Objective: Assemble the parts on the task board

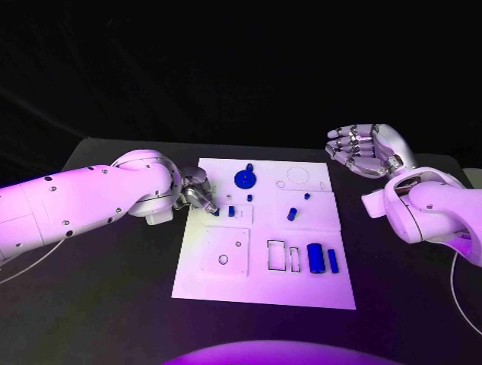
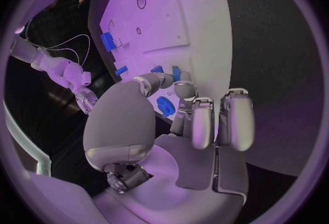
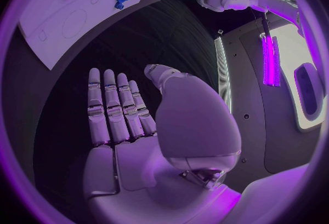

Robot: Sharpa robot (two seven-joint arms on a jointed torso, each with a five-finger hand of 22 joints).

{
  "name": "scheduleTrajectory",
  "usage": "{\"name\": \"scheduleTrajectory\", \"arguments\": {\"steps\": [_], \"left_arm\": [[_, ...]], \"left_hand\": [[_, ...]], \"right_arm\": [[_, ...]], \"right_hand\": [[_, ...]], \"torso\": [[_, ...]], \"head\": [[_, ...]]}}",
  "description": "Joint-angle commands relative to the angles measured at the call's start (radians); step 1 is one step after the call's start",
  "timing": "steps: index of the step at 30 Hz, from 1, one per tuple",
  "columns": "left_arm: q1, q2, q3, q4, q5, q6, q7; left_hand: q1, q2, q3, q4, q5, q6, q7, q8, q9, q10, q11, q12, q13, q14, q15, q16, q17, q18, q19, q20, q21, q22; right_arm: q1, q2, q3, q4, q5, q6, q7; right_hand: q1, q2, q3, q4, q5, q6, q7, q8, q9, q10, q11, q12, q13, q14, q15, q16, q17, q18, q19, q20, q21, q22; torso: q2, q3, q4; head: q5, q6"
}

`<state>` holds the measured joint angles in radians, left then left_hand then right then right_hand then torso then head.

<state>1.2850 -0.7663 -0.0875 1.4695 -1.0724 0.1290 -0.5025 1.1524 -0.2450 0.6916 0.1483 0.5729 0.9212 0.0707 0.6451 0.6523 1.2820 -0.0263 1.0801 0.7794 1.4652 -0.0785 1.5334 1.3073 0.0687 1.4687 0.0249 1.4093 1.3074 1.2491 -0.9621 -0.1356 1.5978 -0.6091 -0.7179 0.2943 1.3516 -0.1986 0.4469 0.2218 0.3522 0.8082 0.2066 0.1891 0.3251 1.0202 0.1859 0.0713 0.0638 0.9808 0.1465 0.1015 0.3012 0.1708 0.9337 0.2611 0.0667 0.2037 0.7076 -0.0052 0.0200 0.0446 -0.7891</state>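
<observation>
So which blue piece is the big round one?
The gear-like blue disc near the far edge of the task board. The other blue parts are small pegs or straight bars; this one alone is wide and round.

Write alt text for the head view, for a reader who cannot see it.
The left hand reaches over the left edge of the white task board, fingertips by a small blue part. The right hand hovers open off the board's far right corner.

The task board (image 1: pixel 214 281) looks like smooth, matt white plastic — its blue parts (image 1: pixel 317 259) likewise plastic. Both arms wear glossy white shells; the right hand (image 1: pixel 364 150) gleams metallic silver.
</observation>
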Motion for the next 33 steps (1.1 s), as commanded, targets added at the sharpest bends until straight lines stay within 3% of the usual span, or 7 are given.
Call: {"name": "scheduleTrajectory", "arguments": {"steps": [1,12,23,33], "left_arm": [[-0.001,0.002,-0.001,0.002,0.000,0.025,-0.004],[-0.001,0.006,0.003,-0.003,0.032,0.029,0.001],[0.002,0.026,0.004,-0.023,0.046,0.089,-0.005],[0.006,0.059,0.000,-0.060,0.063,0.155,-0.020]], "left_hand": [[0.009,0.004,0.169,-0.178,0.008,0.018,-0.013,0.007,0.001,0.006,0.002,0.002,0.001,0.088,-0.008,0.004,0.191,-0.017,0.028,-0.008,0.005,0.058],[0.009,0.003,0.168,-0.179,0.009,0.019,-0.014,0.007,0.002,0.008,0.002,0.003,0.003,0.088,-0.008,0.005,0.193,-0.018,0.028,-0.008,0.006,0.060],[0.010,0.002,0.167,-0.180,0.010,0.020,-0.014,0.008,0.002,0.009,0.002,0.005,0.005,0.089,-0.008,0.006,0.195,-0.018,0.029,-0.008,0.007,0.060],[0.007,0.005,0.164,-0.176,0.011,0.022,-0.014,0.007,0.003,0.014,0.002,0.009,0.013,0.088,-0.008,0.004,0.193,-0.016,0.026,-0.009,0.002,0.054]], "right_arm": [[0.000,0.000,0.000,0.000,-0.001,-0.002,0.009],[0.000,0.002,0.000,0.000,-0.001,-0.005,0.007],[0.000,0.002,0.000,0.001,-0.001,-0.005,0.006],[0.001,0.003,0.000,0.002,-0.001,-0.005,0.005]], "right_hand": [[-0.005,0.004,-0.003,-0.002,0.005,0.006,0.041,-0.005,-0.001,0.000,0.006,-0.004,-0.001,-0.002,0.008,-0.003,-0.001,0.013,-0.007,0.002,-0.004,-0.001],[-0.006,0.004,-0.004,-0.001,0.005,0.006,0.042,-0.006,-0.001,0.000,0.007,-0.005,-0.001,-0.002,0.008,-0.005,-0.003,0.013,-0.008,0.002,-0.004,-0.004],[-0.007,0.004,-0.005,-0.001,0.005,0.007,0.044,-0.007,-0.002,-0.001,0.008,-0.005,-0.001,-0.003,0.009,-0.006,-0.004,0.013,-0.008,0.003,-0.004,-0.007],[-0.008,0.004,-0.006,-0.001,0.005,0.007,0.045,-0.007,-0.002,-0.001,0.009,-0.006,-0.001,-0.002,0.009,-0.006,-0.005,0.013,-0.009,0.003,-0.004,-0.008]], "torso": [[0.000,0.0000,-0.0006],[0.001,-0.0003,-0.0012],[-0.001,0.0005,0.0014],[-0.001,-0.0002,-0.0004]], "head": [[0.001,-0.001],[0.002,0.001],[-0.001,-0.004],[0.001,-0.006]]}}
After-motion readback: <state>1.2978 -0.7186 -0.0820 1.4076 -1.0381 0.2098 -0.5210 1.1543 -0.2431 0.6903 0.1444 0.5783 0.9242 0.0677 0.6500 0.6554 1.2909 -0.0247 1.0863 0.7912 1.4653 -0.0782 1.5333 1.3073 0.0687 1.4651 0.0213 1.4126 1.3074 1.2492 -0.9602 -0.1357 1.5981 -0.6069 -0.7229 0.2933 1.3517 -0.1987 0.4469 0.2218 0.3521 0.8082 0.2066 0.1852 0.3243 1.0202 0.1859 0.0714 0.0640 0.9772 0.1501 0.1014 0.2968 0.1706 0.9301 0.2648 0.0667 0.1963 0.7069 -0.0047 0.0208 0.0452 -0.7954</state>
